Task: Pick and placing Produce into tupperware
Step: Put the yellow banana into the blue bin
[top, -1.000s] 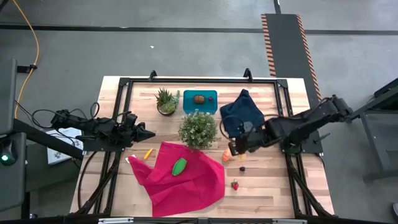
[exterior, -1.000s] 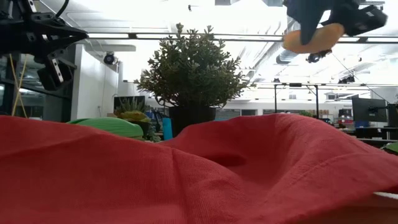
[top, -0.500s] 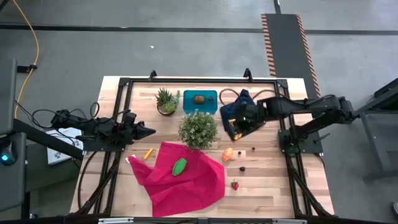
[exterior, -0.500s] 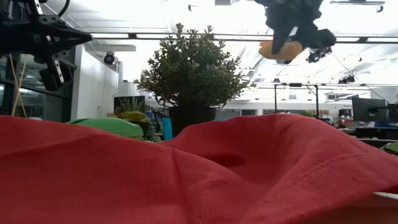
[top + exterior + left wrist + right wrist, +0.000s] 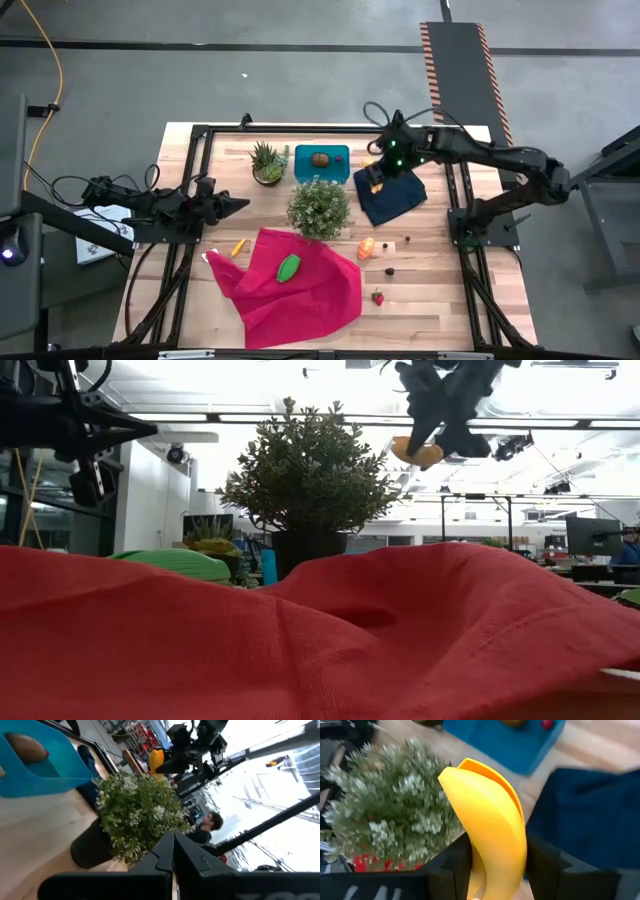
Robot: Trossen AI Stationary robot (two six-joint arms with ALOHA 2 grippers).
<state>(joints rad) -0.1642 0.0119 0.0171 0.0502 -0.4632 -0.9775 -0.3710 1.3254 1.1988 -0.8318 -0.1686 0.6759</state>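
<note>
My right gripper [image 5: 377,181] is shut on a yellow banana [image 5: 490,820] and hangs over the navy cloth [image 5: 392,190], just right of the teal tupperware [image 5: 322,160]. A brown oval [image 5: 320,158] lies in the tub. On the table lie orange pieces [image 5: 367,247], a strawberry [image 5: 378,296] and dark bits [image 5: 390,270]; a green piece [image 5: 288,266] rests on the red cloth. My left gripper [image 5: 238,206] is shut, in the air at the table's left side, touching nothing. My right gripper pinches the banana between its two fingers [image 5: 455,865], one on each side of the banana's lower half [image 5: 492,857]. The banana's other end [image 5: 470,770] sticks out past the fingertips. The banana [image 5: 418,453] is lifted clear, high above the table.
A bushy potted plant [image 5: 318,207] stands in front of the tub, a small succulent [image 5: 267,162] to the tub's left. The red cloth [image 5: 290,285] lies rumpled at the near middle. A small yellow-orange piece [image 5: 238,246] lies by its left corner. People show in the room behind.
My right gripper, with the banana in it, has moved from above the orange pieces toward the table's far edge, across the navy cloth and toward the tub, and its arm has swung round behind it. The banana stays lifted.
</note>
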